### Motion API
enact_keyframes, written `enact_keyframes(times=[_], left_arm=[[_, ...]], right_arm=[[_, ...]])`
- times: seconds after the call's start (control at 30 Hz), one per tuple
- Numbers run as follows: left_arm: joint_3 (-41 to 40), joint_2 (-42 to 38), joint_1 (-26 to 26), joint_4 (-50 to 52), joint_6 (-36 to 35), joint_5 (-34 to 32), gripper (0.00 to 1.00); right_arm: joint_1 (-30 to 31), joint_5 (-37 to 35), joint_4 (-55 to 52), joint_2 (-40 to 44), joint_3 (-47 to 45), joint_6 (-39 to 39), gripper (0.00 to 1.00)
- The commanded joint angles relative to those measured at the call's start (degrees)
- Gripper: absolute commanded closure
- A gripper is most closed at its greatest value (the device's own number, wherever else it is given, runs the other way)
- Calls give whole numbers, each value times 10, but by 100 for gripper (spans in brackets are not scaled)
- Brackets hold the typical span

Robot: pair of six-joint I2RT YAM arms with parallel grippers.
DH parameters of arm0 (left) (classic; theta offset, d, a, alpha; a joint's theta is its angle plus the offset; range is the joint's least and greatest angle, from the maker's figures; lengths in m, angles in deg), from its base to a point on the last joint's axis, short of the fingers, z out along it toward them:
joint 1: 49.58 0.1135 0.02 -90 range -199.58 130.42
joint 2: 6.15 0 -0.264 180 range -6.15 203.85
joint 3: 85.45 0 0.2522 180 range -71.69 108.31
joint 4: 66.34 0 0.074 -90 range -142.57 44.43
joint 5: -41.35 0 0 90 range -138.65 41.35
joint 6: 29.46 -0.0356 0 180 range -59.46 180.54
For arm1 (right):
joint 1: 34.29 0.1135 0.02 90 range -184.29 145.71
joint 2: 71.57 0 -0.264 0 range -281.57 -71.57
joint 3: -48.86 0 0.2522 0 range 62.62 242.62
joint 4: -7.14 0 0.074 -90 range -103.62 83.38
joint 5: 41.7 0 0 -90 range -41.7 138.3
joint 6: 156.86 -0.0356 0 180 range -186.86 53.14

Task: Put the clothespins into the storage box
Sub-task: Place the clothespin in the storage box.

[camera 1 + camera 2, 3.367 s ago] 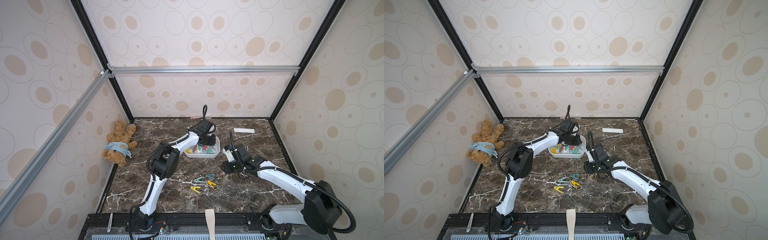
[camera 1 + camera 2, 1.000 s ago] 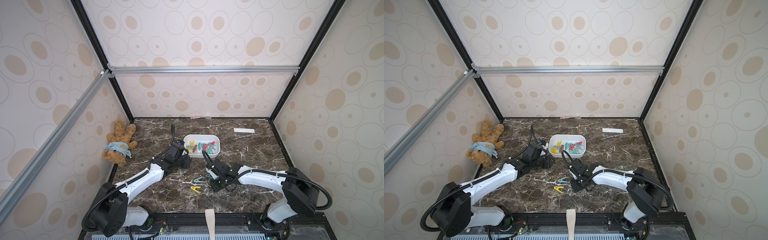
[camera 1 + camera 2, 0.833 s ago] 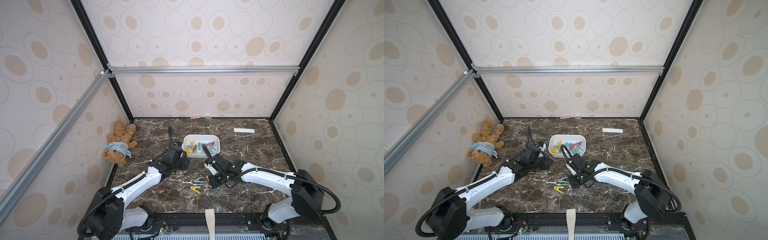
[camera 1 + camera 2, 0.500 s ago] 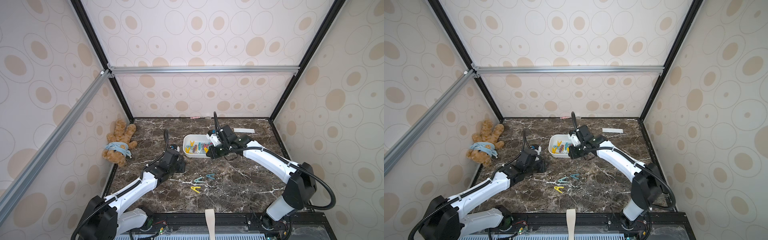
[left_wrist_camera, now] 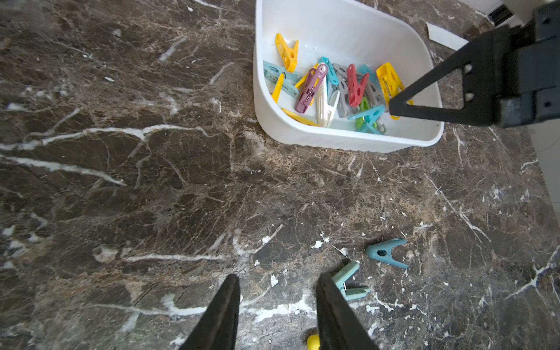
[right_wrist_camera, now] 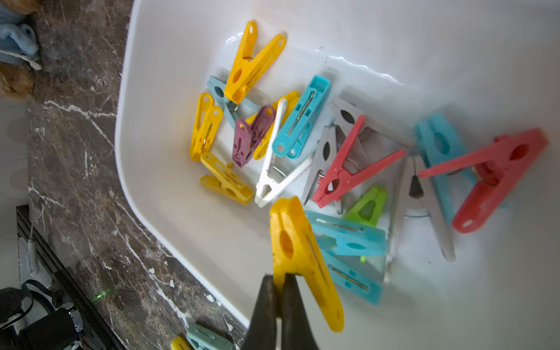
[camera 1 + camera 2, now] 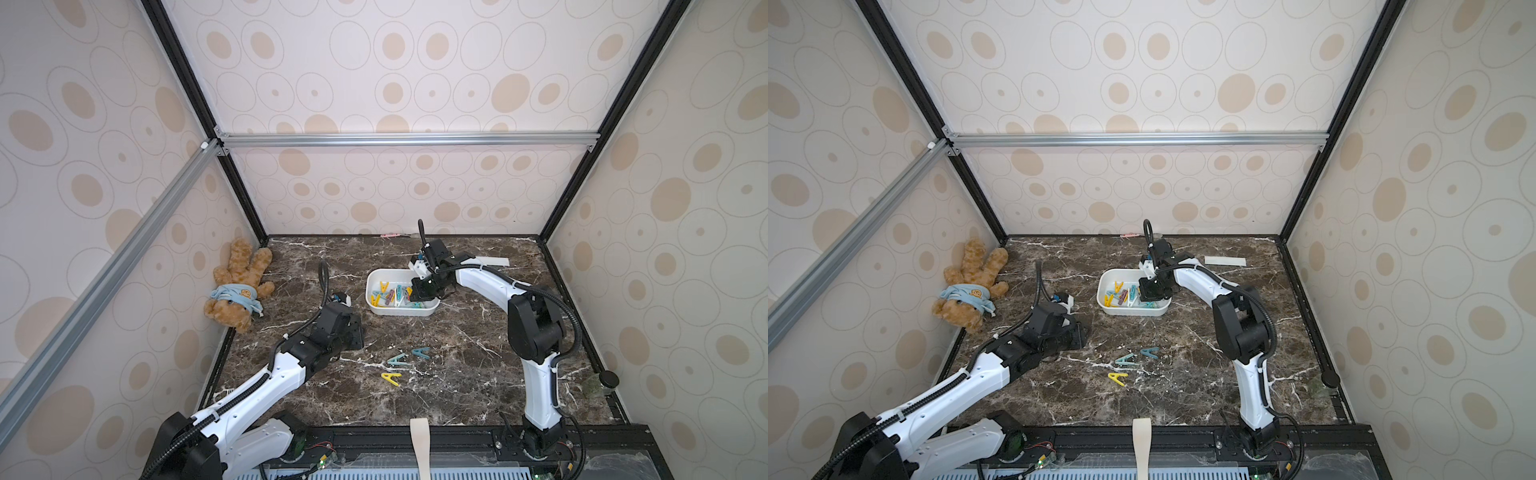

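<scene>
1. The right gripper (image 6: 280, 280) is clenched on one leg of a yellow clothespin (image 6: 298, 242), which hangs over the storage box (image 6: 127, 169) and the clothespins piled in it.
2. Let go only with it low and well inside the rim, so it cannot bounce out; whether it already touches the pile I cannot tell.
3. The left gripper (image 5: 277, 280), jaws apart and empty, hovers over bare table, well to the left of the loose clothespins.
</scene>
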Motion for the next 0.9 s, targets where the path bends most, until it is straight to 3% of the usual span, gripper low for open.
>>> enact_keyframes(times=[0.0,0.13,0.27,0.4,0.57,0.87], left_arm=[[-1,-1,6,16,8,-9,57],[-1,13,7,4,13,2,58],[1,21,7,4,15,9,57],[7,32,7,7,12,15,48],[13,58,7,-10,18,42,46],[40,127,-4,-1,12,94,55]], right_arm=[[-1,-1,16,-5,4,3,100],[-5,1,28,-16,5,-3,96],[-5,-8,31,-7,7,-5,84],[-5,-14,23,11,10,4,75],[-4,-14,22,38,-7,11,74],[0,-11,89,171,-146,-10,74]])
